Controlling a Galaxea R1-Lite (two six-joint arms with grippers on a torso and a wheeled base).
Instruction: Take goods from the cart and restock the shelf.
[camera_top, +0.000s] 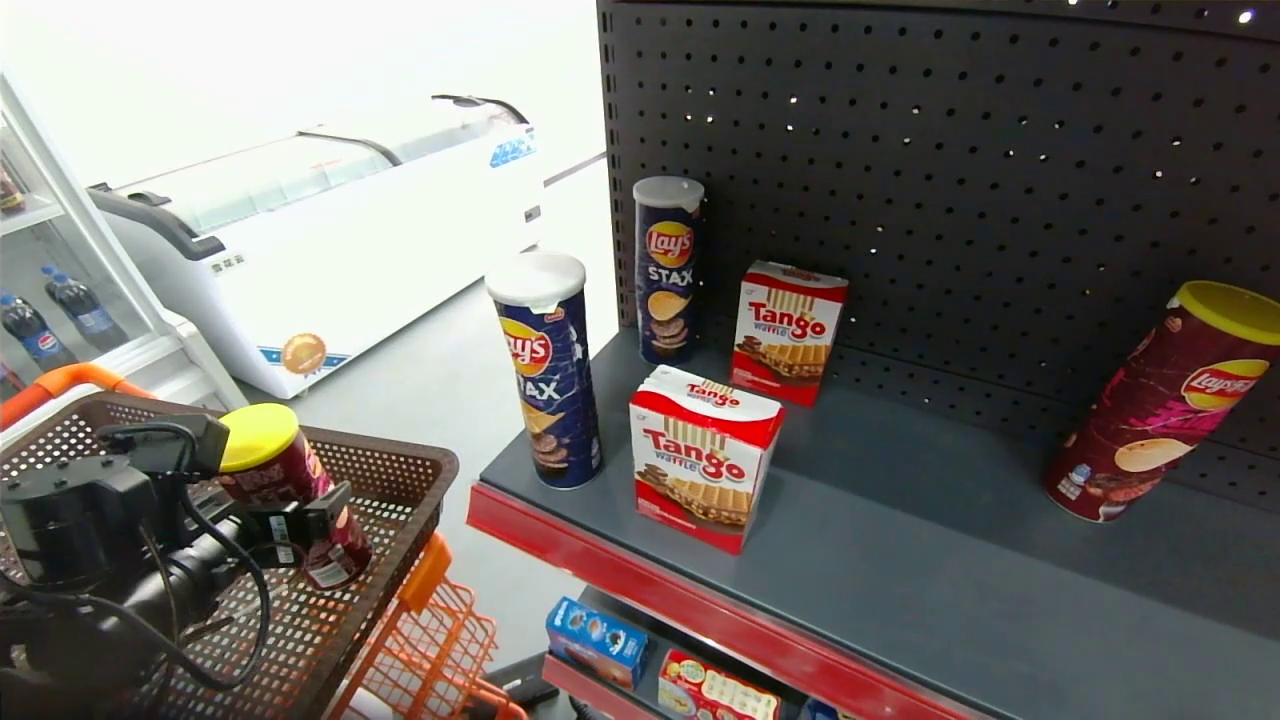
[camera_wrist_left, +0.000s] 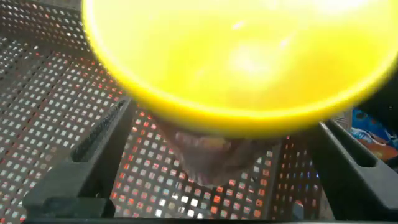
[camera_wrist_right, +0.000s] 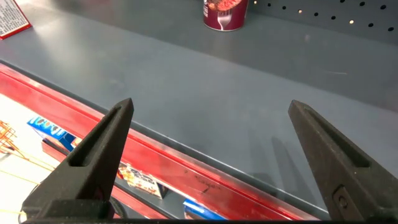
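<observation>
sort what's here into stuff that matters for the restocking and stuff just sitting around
Job: maroon can between left gripper's open fingers, cart basket, shelf, open right gripper over it.
Just around: chest freezer, drinks bottles, blue box below the shelf.

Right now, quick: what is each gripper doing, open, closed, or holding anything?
Left gripper: open around the yellow-lidded chip can, over the cart basket.
Right gripper: open, empty, above the front edge of the shelf.
</observation>
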